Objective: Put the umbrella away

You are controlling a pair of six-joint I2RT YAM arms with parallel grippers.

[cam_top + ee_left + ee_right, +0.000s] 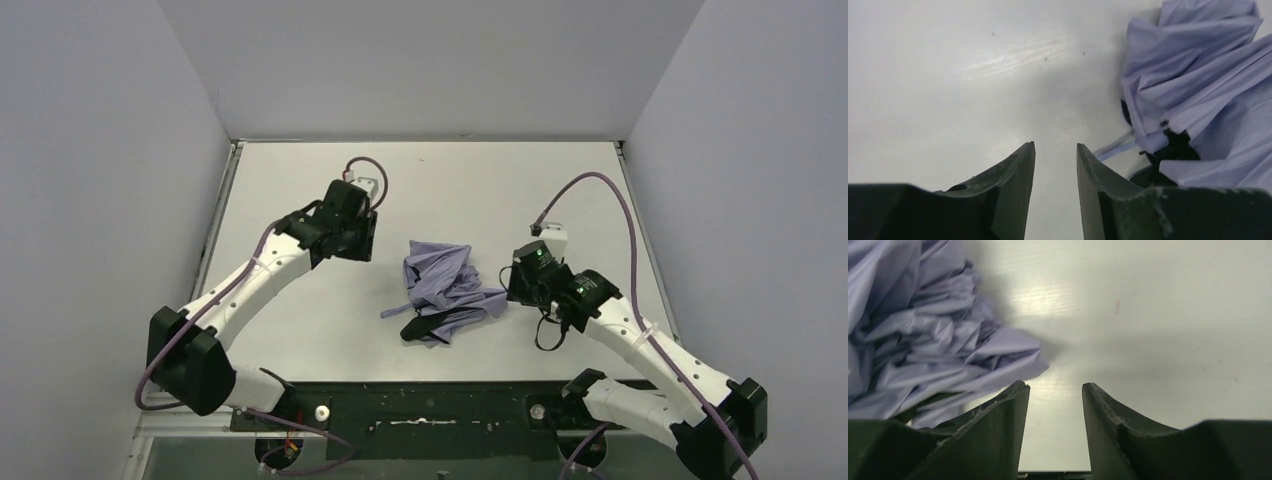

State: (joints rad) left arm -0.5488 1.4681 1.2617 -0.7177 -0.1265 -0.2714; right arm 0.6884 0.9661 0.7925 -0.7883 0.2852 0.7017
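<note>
The umbrella [445, 285] lies collapsed in a crumpled lavender heap at the middle of the table, with a black part [420, 325] showing at its near end. My left gripper [362, 245] hovers just left of it, open, with only bare table between its fingers. In the left wrist view [1055, 145] the umbrella fabric [1198, 90] fills the right side. My right gripper [512, 285] sits close to the heap's right edge, open and holding nothing. The right wrist view [1054, 385] has the fabric [923, 340] just beyond the left finger.
The white table [300, 330] is closed in by grey walls on the left, back and right. A black mounting rail [430, 405] runs along the near edge. Purple cables [600, 185] loop above the right arm.
</note>
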